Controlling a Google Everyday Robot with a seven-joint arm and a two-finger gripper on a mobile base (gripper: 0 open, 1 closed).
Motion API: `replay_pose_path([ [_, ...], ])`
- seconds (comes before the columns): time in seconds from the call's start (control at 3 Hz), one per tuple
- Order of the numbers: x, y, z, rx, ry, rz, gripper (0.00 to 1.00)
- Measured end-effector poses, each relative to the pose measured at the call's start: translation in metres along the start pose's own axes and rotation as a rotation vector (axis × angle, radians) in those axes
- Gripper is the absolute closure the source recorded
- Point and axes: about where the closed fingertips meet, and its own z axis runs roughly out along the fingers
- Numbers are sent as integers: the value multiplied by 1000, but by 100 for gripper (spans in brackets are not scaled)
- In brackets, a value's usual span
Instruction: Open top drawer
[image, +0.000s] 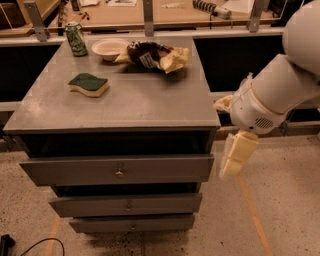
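My gripper (233, 164) hangs at the right, clear of the top drawer (165, 169) so nothing bumps; it's open, not clenched.

Robot lab: gripper (236, 159) hangs right of cabinet (140, 102), workbench (170, 17) behind
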Motion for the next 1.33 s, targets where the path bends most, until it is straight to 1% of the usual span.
replay_pose_path([
  [0.33,-6,8,46,-47,-25,-12,0],
  [0.67,-4,9,50,-50,-28,1,0],
  [1.0,-4,18,75,-76,-47,15,0],
  [1.33,-9,26,104,-109,-52,-3,0],
])
